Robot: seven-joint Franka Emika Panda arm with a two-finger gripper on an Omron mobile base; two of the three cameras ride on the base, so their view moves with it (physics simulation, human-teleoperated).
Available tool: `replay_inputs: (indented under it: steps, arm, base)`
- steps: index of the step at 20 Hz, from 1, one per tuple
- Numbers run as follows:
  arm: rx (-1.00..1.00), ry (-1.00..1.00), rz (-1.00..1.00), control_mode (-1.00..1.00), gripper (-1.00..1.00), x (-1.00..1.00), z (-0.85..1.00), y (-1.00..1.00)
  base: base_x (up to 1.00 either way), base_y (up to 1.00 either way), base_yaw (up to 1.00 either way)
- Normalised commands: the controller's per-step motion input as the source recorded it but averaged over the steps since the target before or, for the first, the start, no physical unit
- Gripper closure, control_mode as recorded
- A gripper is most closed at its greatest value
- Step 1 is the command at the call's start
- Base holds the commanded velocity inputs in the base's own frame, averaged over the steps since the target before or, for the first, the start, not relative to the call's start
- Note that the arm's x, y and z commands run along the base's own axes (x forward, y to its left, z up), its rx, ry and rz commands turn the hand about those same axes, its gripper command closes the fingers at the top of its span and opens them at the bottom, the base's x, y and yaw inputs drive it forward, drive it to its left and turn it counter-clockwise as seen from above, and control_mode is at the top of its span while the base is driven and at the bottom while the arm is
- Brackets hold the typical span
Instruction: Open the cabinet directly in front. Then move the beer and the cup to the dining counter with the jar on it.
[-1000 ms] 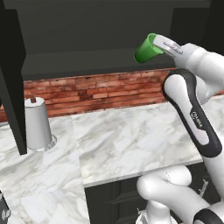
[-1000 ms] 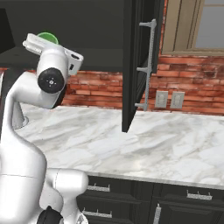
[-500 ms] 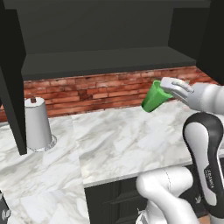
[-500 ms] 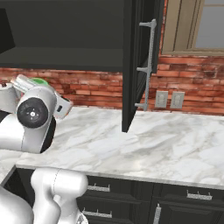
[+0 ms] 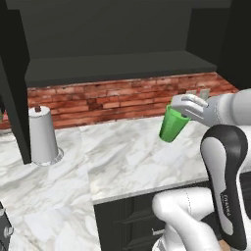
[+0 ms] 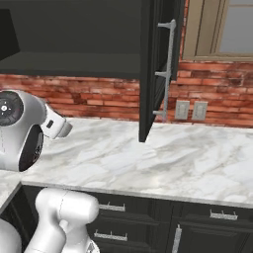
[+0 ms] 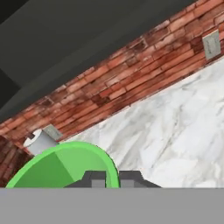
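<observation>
— Where was the cup (image 5: 173, 124) when you looked?

— Up in the air over the marble worktop (image 5: 127, 157), out in front of the brick backsplash (image 5: 98, 100), tipped a little so its narrow base pointed down and away from the arm. The gripper (image 5: 187, 111) had it by the rim, the two fingertips (image 7: 94, 179) pinched close together across the lip.

— By the rim only? Did that look safe?

— I thought it a thin hold. A small plastic tumbler like that would be light and fairly stiff, but smooth, so I guessed it could swivel or slip if the arm swung hard. A grip lower on the tapered wall would have suited it better, to my eye. No fear of breaking it, though.

— And the cabinet (image 6: 153, 69)?

— Its door stood wide open, the long silver handle (image 6: 168, 69) facing the room. The shelf inside looked bare from where I stood. A paper-towel roll (image 5: 43, 135) stood well off to the side.
</observation>
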Motion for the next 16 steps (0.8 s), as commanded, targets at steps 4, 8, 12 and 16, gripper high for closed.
replay_inputs:
  steps: [4, 8, 12, 16]
  arm:
    - [0.0, 0.0, 0.0, 1.0, 1.0, 0.0, 0.0, 0.0]
    - [0.0, 0.0, 0.0, 1.0, 1.0, 0.0, 0.0, 0.0]
    - [0.0, 0.0, 0.0, 1.0, 1.0, 0.0, 0.0, 0.0]
    - [0.0, 0.0, 0.0, 1.0, 1.0, 0.0, 0.0, 0.0]
  base:
    - [-1.0, -0.19, 0.0]
    - [-1.0, -0.5, -0.16]
    - [-0.9, -0.74, -0.57]
    - [-0.56, -0.43, -0.77]
